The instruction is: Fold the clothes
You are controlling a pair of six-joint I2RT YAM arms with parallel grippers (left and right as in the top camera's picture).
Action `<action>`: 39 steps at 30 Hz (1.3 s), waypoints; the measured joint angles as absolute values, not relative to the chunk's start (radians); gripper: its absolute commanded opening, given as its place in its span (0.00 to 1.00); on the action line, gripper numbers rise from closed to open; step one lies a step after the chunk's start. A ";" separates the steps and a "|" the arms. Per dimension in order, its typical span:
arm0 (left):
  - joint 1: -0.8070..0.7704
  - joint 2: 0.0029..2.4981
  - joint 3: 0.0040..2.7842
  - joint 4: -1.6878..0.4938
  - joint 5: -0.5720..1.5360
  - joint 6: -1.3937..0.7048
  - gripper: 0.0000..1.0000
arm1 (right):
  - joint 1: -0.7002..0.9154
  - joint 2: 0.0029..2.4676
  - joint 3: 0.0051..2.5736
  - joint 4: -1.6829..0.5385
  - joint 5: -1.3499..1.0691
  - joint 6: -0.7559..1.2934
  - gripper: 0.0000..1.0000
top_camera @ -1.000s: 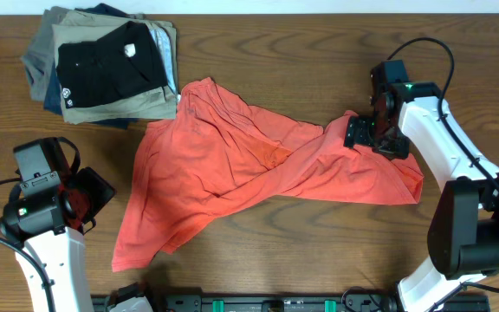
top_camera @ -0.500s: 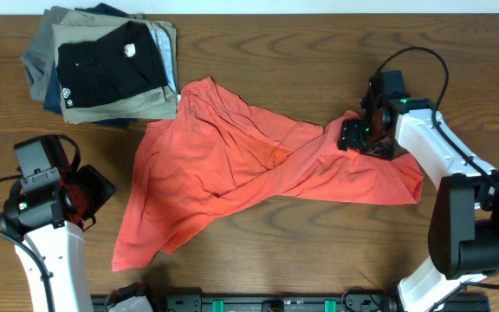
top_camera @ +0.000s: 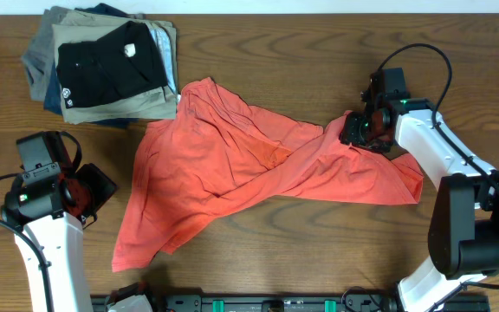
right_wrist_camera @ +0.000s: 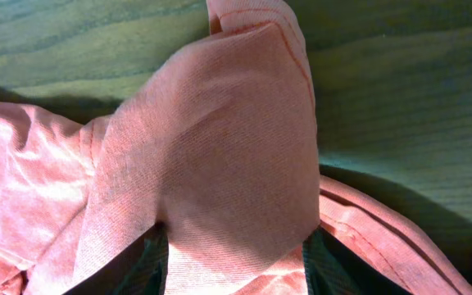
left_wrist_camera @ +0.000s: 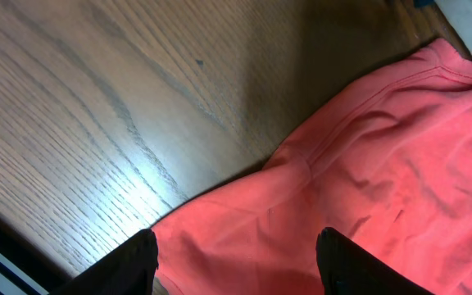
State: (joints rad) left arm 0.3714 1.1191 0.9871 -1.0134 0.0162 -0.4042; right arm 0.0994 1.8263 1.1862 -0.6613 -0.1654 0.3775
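Step in hand: spreading the shirt flat, no fold made yet. T-shirt (top_camera: pixel 232 173) lies crumpled mid-table (top_camera: pixel 275 260). Its right half is twisted into a band, and its left part trails toward the near edge. The folded stack (top_camera: pixel 106 65) sits far left, just beside the shirt's far-left corner.

Right gripper (top_camera: pixel 356 130) is down on the far-right end of the shirt. In the wrist view a hump of cloth fills the gap between my jaws and touches both sides. The jaws are partly apart. I can't tell whether that's a real pinch or just cloth bunched in the gap.

Left gripper (top_camera: pixel 89 192) hangs left of the shirt, not touching it, jaws well apart with nothing in them. Its wrist view shows the shirt's hem just beyond the fingers (left_wrist_camera: pixel 121 266).

Next, my read: make sure the right pinch holds, then lift and draw right to untwist the band. The left has to come in on the near-left hem to anchor that end. The cotton is soft, so it's easy to grab two layers by mistake.
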 measured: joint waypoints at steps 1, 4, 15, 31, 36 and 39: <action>0.371 1.119 0.987 -1.013 0.016 -0.404 0.63 | 0.099 1.826 1.186 -0.658 -0.166 0.379 0.50; 0.371 1.119 0.987 -1.013 0.016 -0.404 0.63 | 0.099 1.826 1.186 -0.642 -0.166 0.382 0.51; 0.371 1.119 0.987 -1.009 0.017 -0.404 0.63 | 0.099 1.826 1.186 -0.595 -0.166 0.387 0.26; 0.371 1.101 0.987 -1.020 0.055 -0.382 0.25 | 0.093 1.787 1.188 -0.652 -0.165 0.395 0.01; 0.371 1.003 0.990 -1.045 0.105 -0.336 0.34 | 0.047 1.600 1.217 -0.763 -0.167 0.400 0.01; 0.371 0.939 1.000 -1.056 0.124 -0.321 0.40 | -0.008 1.467 1.249 -0.817 -0.168 0.402 0.01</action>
